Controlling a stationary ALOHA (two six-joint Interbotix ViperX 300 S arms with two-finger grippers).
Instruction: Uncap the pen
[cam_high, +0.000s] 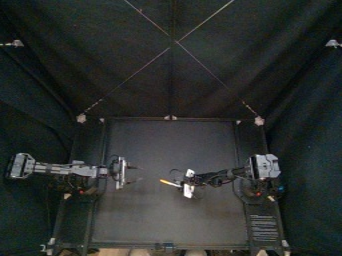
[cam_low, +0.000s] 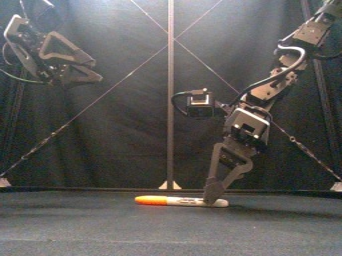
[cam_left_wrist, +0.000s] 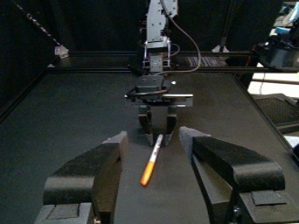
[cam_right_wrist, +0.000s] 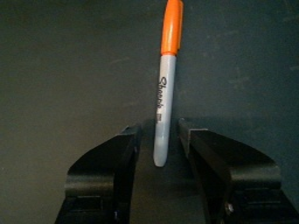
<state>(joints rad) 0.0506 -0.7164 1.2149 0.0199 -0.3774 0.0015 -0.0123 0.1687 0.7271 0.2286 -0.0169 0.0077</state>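
**A:** Has the right gripper (cam_right_wrist: 162, 131) actually got hold of it?

**B:** Nope, the jaws are slightly apart, straddling the pen's (cam_right_wrist: 165, 83) white tail with gaps on both sides. Pen's flat on the table (cam_right_wrist: 59, 70), orange cap (cam_right_wrist: 172, 22) pointing away. Left gripper (cam_left_wrist: 152, 136) is spread wide, raised off to the side.

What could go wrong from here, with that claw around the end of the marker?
1. The right gripper straddles only the tail end of the pen, jaws not yet shut; so short a hold might let the pen swing or slip when lifted.
2. The orange cap sits at the far end from that hold, with the open left gripper well away; pulling there could lever the pen loose.
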